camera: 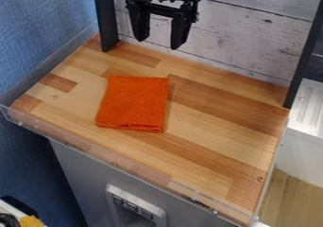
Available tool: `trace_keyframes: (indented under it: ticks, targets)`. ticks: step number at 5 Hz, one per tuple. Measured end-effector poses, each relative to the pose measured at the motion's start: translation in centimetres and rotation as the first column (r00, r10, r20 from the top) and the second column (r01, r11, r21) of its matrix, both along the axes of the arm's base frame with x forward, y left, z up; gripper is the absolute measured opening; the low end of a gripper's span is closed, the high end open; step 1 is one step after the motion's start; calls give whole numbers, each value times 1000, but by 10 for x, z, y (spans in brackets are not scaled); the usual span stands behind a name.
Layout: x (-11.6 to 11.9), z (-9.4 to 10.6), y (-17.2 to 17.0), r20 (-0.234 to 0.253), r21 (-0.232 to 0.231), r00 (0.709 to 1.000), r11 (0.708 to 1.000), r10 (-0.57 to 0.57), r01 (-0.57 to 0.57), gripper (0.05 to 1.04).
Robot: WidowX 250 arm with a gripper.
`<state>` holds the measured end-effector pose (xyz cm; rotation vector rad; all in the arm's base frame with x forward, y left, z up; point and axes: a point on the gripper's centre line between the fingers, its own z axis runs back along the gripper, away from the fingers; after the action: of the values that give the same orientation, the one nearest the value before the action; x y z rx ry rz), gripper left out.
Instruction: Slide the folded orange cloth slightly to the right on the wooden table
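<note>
Weathered, whitish planks (246,32) at the back, behind a wooden tabletop (214,122) patterned in pale and darker brown blocks. On that wood, a little left of the middle, an orange cloth (133,103): folded into a rough rectangle, lying flat, slightly askew to the boards, with layered edges visible along the near side. Bare wood all around it.

Beyond the cloth, toward the back and slightly to the right of it, the black gripper (158,41), hanging down from the top edge of the view. Fingers (177,34) spread wide, pointing downward, with nothing between them; well apart from the cloth, in front of the planks as seen here.

Farther out, a black upright (106,20) at the back left and another dark upright (304,56) at the right. Along the near edge, a low, clear rim (129,161); below it, a grey front panel (79,171) with a pale fitting (160,216) holding dark inserts. To the left, a textured blue wall (44,32). To the right, a white ribbed surface (310,105), with light wood flooring (293,197) lower down. At the bottom left corner, something yellow (31,221), partly cut off.
</note>
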<state>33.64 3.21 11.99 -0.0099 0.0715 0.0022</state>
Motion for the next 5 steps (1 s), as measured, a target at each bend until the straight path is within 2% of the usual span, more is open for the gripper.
trace_keyframes:
  ticks: [2,3,4,5]
  targets:
    - [-9,-17,6,-12,-8,995,995,-97,97,999]
    - [-16,-22,15,19,-7,986,986,-165,165,998]
    - [-20,-23,22,56,3,973,975,-222,223,945]
    - [-21,-33,25,80,14,958,962,-275,274,664]
